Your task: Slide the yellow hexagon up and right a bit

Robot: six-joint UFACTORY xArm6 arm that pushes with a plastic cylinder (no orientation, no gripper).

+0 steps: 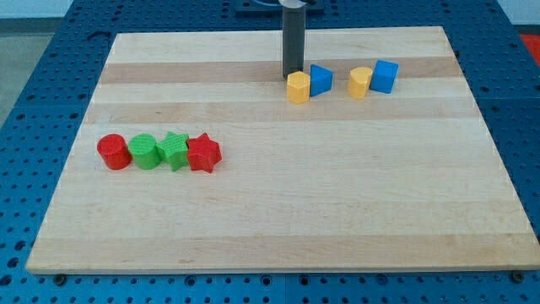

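Observation:
The yellow hexagon point(298, 87) sits on the wooden board point(278, 219) near the view's top, right of centre. It touches a blue block point(321, 79) on its right side. My tip point(292, 77) stands just above and slightly left of the yellow hexagon, close to or touching its upper edge. Further right are a second yellow block point(360, 83) and a blue cube point(385, 76), side by side.
At the view's left a row of touching blocks lies on the board: a red cylinder point(113, 152), a green cylinder point(145, 152), a green star point(175, 151) and a red star point(203, 154). A blue pegboard point(34, 101) surrounds the board.

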